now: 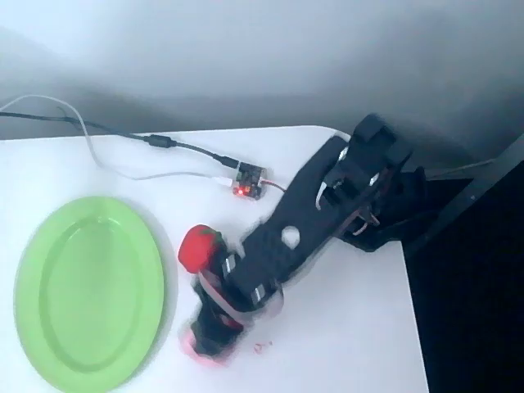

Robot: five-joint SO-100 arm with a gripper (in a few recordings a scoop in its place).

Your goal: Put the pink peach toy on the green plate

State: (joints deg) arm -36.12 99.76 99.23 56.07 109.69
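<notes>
Table (352, 327) carries one green plate (88, 293), one strawberry toy (199, 247).

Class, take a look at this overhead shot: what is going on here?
A black robot arm reaches across a white table, with its gripper lowered over something pink, probably the pink peach toy, which it mostly hides. The picture is blurred there, so whether the gripper has closed on it cannot be told. A red strawberry toy lies right beside the arm. The green plate sits to the left with nothing on it.
</notes>
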